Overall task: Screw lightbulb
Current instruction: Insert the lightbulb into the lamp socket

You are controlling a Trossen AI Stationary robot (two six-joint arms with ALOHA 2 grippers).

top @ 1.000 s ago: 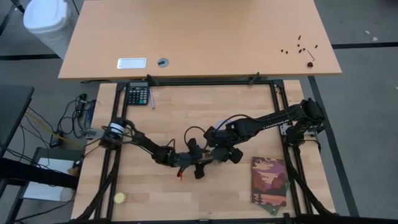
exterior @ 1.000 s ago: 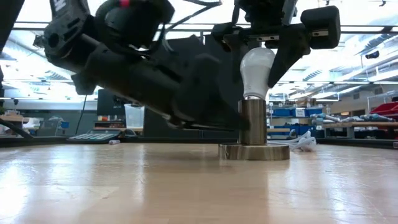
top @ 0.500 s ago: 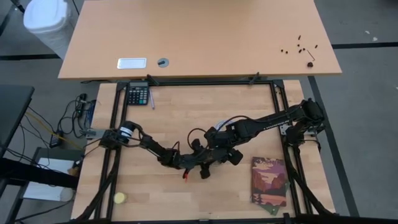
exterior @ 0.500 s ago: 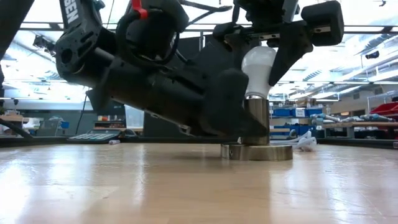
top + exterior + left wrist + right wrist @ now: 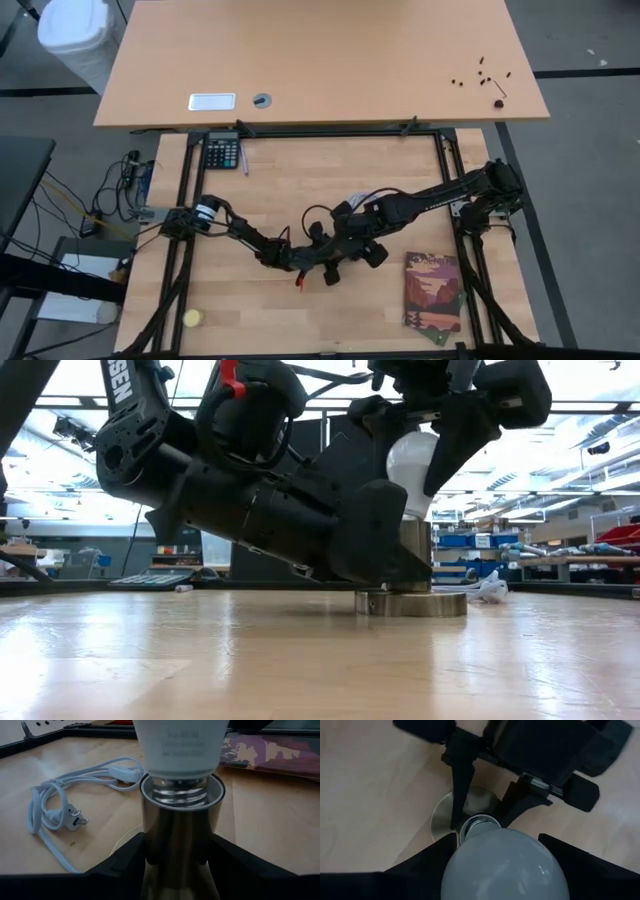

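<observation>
Left wrist view: lightbulb [image 5: 181, 745] thread exposed above socket [image 5: 181, 827].

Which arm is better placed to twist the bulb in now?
The right. Its gripper straddles the lightbulb from above, bulb's base at the socket mouth. The left gripper flanks the socket post lower down, suited to steadying it.

Not much to read here. The left arm [image 5: 150, 435] has white letters near the top of its dark casing in the low view, cut off by the frame, looks like "SEN". The bulb [image 5: 180, 745] has a few lines of faint grey print on its neck, too blurry to make out.
</observation>
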